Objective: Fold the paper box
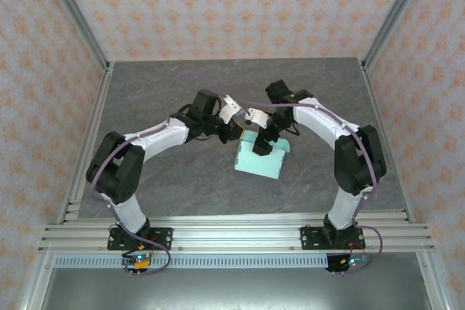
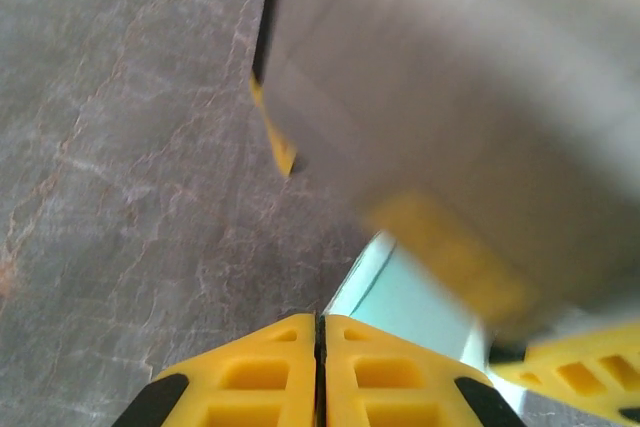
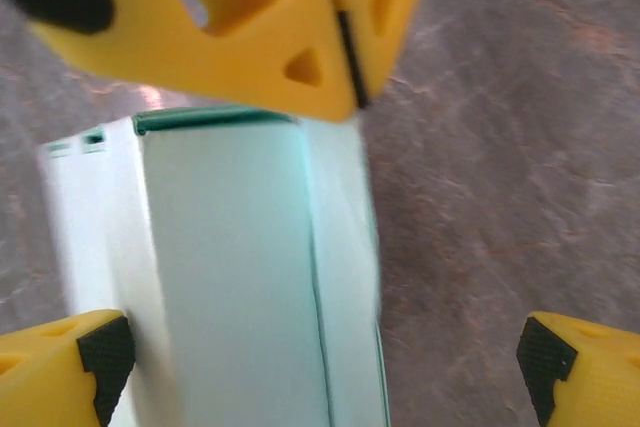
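Just below the spread right hand [image 3: 325, 362] lies the paper box [image 3: 230, 277].

There is 1 paper box [image 1: 259, 156], pale mint-blue, on 1 grey worktop [image 1: 174, 179]. 2 arms stand at its near edge, the left arm [image 1: 156, 139] and the right arm [image 1: 338, 127]. They carry 2 grippers, the left gripper [image 2: 320, 347] and the right gripper [image 3: 325, 367], each with 2 yellow fingers [image 2: 270, 367]. 3 patterned walls [image 1: 218, 5] enclose the worktop.
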Controlling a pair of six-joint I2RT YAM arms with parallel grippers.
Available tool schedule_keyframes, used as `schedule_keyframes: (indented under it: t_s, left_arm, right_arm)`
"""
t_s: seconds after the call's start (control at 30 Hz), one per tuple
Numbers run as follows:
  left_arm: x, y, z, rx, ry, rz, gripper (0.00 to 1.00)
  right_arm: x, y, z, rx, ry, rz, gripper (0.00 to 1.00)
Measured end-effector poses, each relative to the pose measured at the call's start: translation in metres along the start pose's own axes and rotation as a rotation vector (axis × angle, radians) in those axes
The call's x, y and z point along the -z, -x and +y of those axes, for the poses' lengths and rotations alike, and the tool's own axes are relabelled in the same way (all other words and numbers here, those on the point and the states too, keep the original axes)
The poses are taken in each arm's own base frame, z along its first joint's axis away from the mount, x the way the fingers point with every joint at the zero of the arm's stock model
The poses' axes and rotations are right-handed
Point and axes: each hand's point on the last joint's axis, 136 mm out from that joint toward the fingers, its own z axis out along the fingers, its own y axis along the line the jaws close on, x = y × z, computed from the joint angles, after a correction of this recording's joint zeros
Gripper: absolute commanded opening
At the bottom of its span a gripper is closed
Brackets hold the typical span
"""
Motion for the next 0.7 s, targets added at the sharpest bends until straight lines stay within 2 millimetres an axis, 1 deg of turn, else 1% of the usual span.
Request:
schedule_keyframes:
  t_s: [0.1, 0.17, 0.23, 0.27, 0.3, 0.33, 0.4, 0.5, 0.53, 0.57, 0.67, 0.7]
  left_arm:
    - [0.009, 0.013, -0.017, -0.068, -0.026, -0.034, 0.09]
    - [0.014, 0.017, -0.024, -0.091, -0.030, -0.038, 0.09]
    - [0.018, 0.021, -0.026, -0.112, -0.029, -0.049, 0.09]
    - [0.020, 0.022, -0.027, -0.119, -0.027, -0.054, 0.09]
    - [0.021, 0.023, -0.028, -0.124, -0.026, -0.057, 0.09]
    - [0.022, 0.024, -0.028, -0.125, -0.027, -0.057, 0.09]
    - [0.021, 0.023, -0.027, -0.126, -0.023, -0.056, 0.10]
    - [0.020, 0.020, -0.025, -0.121, -0.015, -0.055, 0.12]
    - [0.019, 0.019, -0.024, -0.121, -0.009, -0.058, 0.12]
    - [0.019, 0.017, -0.023, -0.120, -0.002, -0.057, 0.13]
    - [0.018, 0.013, -0.021, -0.103, 0.009, -0.054, 0.16]
    - [0.018, 0.012, -0.021, -0.095, 0.014, -0.053, 0.25]
  right_arm:
    - [0.000, -0.007, 0.011, -0.006, 0.053, 0.022, 0.99]
    - [0.003, -0.007, 0.015, -0.007, 0.072, 0.028, 1.00]
    - [0.009, -0.004, 0.017, -0.001, 0.081, 0.032, 0.90]
    - [0.011, -0.003, 0.017, 0.002, 0.082, 0.034, 0.83]
    - [0.013, -0.002, 0.018, 0.004, 0.084, 0.035, 0.70]
    - [0.014, -0.002, 0.018, 0.006, 0.089, 0.040, 0.62]
    - [0.014, -0.004, 0.020, -0.003, 0.098, 0.049, 0.53]
    - [0.012, -0.006, 0.021, -0.011, 0.100, 0.059, 0.49]
    - [0.011, -0.007, 0.020, -0.016, 0.098, 0.064, 0.49]
    - [0.010, -0.008, 0.020, -0.017, 0.094, 0.065, 0.52]
    - [0.007, -0.013, 0.017, -0.027, 0.059, 0.084, 0.43]
    - [0.006, -0.015, 0.016, -0.028, 0.039, 0.094, 0.41]
